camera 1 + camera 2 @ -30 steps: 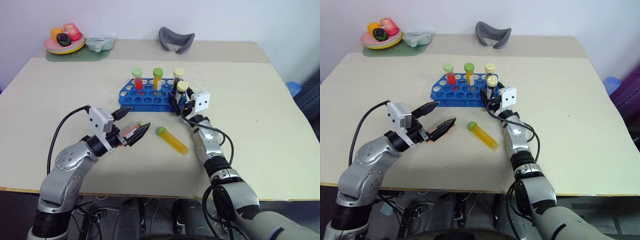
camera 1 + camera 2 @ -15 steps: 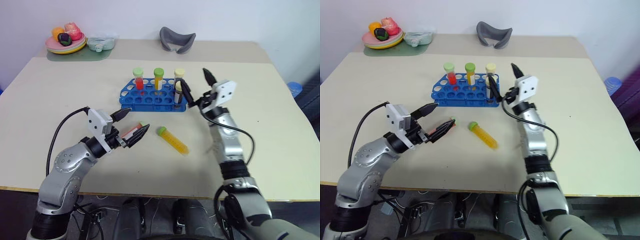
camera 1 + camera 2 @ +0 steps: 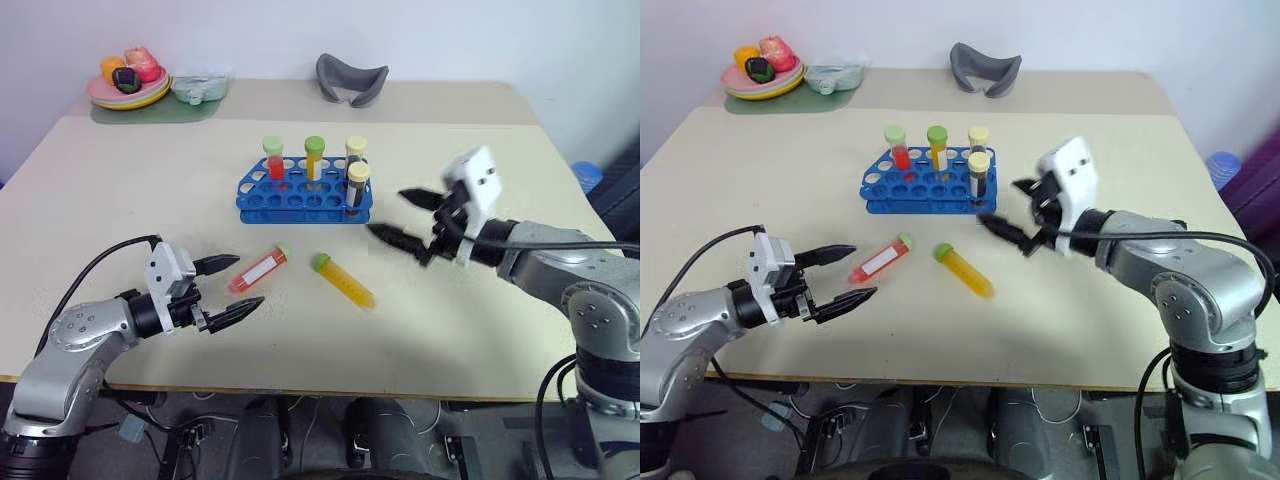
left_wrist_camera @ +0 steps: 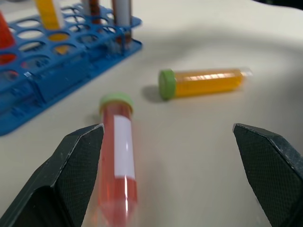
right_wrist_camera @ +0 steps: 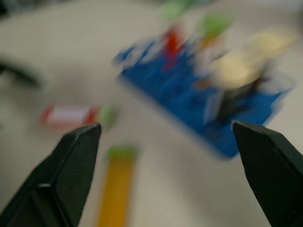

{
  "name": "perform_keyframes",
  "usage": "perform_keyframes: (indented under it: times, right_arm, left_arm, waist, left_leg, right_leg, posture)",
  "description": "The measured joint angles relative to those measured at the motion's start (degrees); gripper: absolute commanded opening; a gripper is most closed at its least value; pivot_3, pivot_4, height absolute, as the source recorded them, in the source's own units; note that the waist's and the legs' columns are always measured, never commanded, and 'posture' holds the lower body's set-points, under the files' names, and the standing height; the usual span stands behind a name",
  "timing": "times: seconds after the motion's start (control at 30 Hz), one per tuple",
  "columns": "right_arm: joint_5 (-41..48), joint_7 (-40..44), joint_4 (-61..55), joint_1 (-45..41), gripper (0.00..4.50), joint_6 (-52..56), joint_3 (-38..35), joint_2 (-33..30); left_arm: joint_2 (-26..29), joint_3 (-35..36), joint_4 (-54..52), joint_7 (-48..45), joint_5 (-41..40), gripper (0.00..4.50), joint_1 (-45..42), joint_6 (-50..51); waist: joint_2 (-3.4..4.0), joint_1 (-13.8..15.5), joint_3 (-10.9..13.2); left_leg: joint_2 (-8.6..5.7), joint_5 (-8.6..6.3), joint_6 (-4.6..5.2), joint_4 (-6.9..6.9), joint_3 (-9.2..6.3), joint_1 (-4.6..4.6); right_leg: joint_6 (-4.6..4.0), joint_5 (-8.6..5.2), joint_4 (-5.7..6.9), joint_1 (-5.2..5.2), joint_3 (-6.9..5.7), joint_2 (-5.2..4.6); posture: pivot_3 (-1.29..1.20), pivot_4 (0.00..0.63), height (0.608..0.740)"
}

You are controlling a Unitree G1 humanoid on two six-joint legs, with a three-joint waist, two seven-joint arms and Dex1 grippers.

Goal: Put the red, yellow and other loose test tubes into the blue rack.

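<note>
Both claws, left [image 3: 228, 288] and right [image 3: 408, 217], are spread apart and empty; red tube [image 3: 258, 270] and yellow tube [image 3: 344, 280] lie on the tabletop [image 3: 520, 320] at 6 o'clock of the blue rack [image 3: 300, 195].

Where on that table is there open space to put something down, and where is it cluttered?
Bare tabletop lies left of the blue rack, and between the rack and the fruit plate. The far right, beyond the right gripper, is free too. In front of the rack it is crowded: the red tube and yellow tube lie there.

Left gripper [image 3: 228, 288] and right gripper [image 3: 405, 217]: jaws wide apart.
</note>
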Motion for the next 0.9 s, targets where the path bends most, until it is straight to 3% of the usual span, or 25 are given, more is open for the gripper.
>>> perform_keyframes:
  times: [0.2, 0.37, 0.57, 0.9]
  right_arm:
    - [-0.1, -7.6, -1.5, -6.1, 4.47, 17.1, 10.5, 5.5]
    - [-1.7, -15.0, 4.7, -7.0, 4.47, 17.8, 17.1, 7.7]
    - [-2.4, -20.1, 10.3, -10.5, 4.47, 17.8, 19.6, 7.9]
    - [8.2, -28.2, 16.3, -11.4, 4.47, 17.8, 21.1, 8.7]
  left_arm:
    - [0.0, -2.3, 1.0, -3.3, 1.2, 4.50, -0.2, -1.6]
    - [0.0, -3.9, 0.5, -4.5, 2.5, 4.50, 1.8, -2.6]
    - [0.0, -4.2, -0.5, -5.8, 2.6, 4.50, 4.4, -4.4]
    - [-1.0, -5.5, -3.6, -6.3, 3.0, 4.50, 7.4, -6.5]
  waist:
    - [-0.01, 0.0, 0.0]
    - [-0.02, -0.2, 0.0]
    - [-0.02, -0.2, 0.0]
    - [-0.01, -0.1, 0.0]
  left_leg:
    - [-0.02, 0.00, 0.00, -0.04, 0.01, -0.02]
    - [-0.06, 0.02, -0.02, -0.03, 0.04, -0.02]
    - [-0.05, 0.01, -0.02, -0.03, 0.05, -0.03]
    - [-0.02, 0.00, 0.00, -0.03, 0.04, -0.04]
  right_leg:
    - [0.01, 0.01, -0.02, 0.01, -0.02, -0.04]
    - [0.03, 0.02, -0.01, -0.01, -0.03, -0.03]
    - [0.03, 0.02, -0.02, -0.01, -0.03, 0.00]
    - [0.03, 0.02, -0.02, -0.01, -0.04, -0.01]
  posture:
    - [0.00, 0.150, 0.669]
    - [0.00, 0.150, 0.669]
    - [0.00, 0.150, 0.669]
    - [0.00, 0.150, 0.669]
